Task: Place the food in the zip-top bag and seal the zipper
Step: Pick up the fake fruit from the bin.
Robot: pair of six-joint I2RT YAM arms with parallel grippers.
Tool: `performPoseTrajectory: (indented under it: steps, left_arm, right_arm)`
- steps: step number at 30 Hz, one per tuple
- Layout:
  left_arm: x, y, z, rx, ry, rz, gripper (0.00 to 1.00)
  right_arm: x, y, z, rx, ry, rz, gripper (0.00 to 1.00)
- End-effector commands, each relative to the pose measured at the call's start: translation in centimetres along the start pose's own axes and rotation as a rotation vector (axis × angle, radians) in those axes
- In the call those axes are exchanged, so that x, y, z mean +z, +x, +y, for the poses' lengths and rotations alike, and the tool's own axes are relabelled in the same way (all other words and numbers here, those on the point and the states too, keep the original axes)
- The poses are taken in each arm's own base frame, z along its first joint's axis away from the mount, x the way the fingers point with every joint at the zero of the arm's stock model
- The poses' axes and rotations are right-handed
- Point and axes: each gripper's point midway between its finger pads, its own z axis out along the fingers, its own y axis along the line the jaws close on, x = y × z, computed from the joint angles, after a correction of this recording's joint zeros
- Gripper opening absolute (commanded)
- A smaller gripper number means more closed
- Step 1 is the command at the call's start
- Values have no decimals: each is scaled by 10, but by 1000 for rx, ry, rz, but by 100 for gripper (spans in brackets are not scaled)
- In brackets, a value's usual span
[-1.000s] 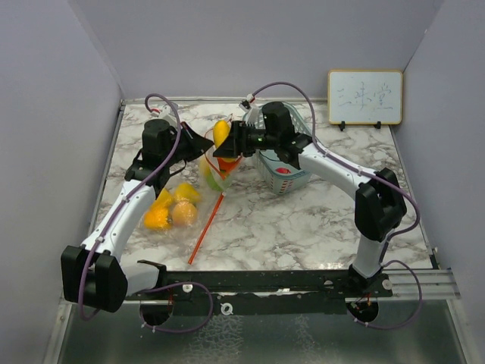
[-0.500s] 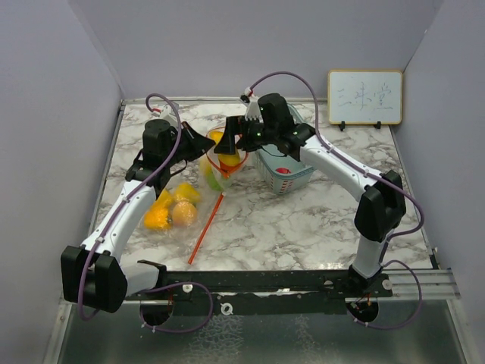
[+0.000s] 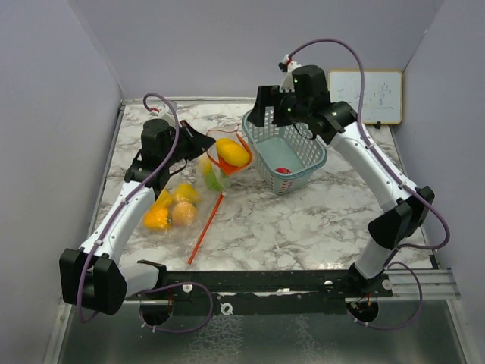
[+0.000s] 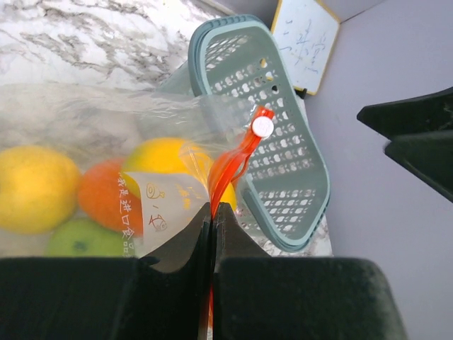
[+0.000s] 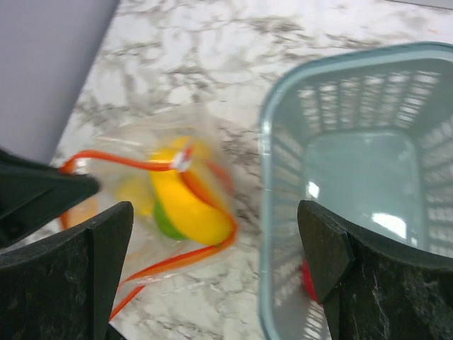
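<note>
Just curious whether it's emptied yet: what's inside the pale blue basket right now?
One small red piece lies at the bottom of the basket. The rest of the visible floor looks bare. From the right wrist camera, one of the fingers hides part of that piece.

With 12 o'clock at the far wall, the basket (image 3: 307,152) sits on the table (image 3: 303,220) just past centre toward 12 o'clock, one piece of food (image 3: 283,171) on its floor. The zip-top bag (image 3: 218,168) lies just beside the basket at its 9 o'clock, with several pieces inside and the topmost piece (image 3: 233,152) at its mouth. The left gripper (image 4: 213,210) meets the bag's rim from 9 o'clock; the right gripper (image 5: 214,212) hangs over the basket's 11 o'clock rim. A cluster of food (image 3: 170,211) sits at the bag's 8 o'clock, a rod (image 3: 206,227) just beside the cluster's 4 o'clock. A whiteboard (image 3: 379,98) stands at the table's 2 o'clock corner.
</note>
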Motion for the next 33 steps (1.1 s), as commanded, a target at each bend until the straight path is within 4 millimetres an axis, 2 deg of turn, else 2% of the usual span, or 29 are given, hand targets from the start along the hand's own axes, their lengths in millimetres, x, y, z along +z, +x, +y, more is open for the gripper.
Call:
performPoseTrajectory:
  steps: [1, 4, 6, 9, 15, 19, 24, 26, 29, 33]
  left_arm:
    - [-14, -29, -41, -20, 125, -106, 0]
    - [-16, -28, -50, -64, 220, -137, 0]
    - [-14, -23, -43, -96, 219, -132, 0]
    - [-7, -12, -28, -129, 186, -94, 0]
    - [-2, -7, -21, -153, 180, -80, 0]
    - [1, -6, -19, -158, 175, -73, 0]
    - [1, -6, -18, -156, 172, -71, 0]
    - [1, -6, -18, -151, 166, -68, 0]
    - [-1, -8, -17, -148, 160, -69, 0]
    - [-3, -11, -15, -147, 153, -78, 0]
  right_arm:
    - [-11, 36, -82, 4, 265, 176, 100]
    - [-10, 64, -105, -9, 343, 277, 100]
    - [-7, 87, -115, -16, 367, 351, 99]
    - [-2, 120, -120, -23, 343, 446, 100]
    - [9, 171, -126, -24, 292, 576, 99]
    - [16, 216, -136, 9, 292, 702, 99]
    - [31, 249, -141, 54, 276, 762, 97]
    - [34, 254, -141, 58, 265, 774, 89]
    - [35, 258, -140, 61, 250, 781, 73]
    - [34, 237, -141, 37, 282, 734, 36]
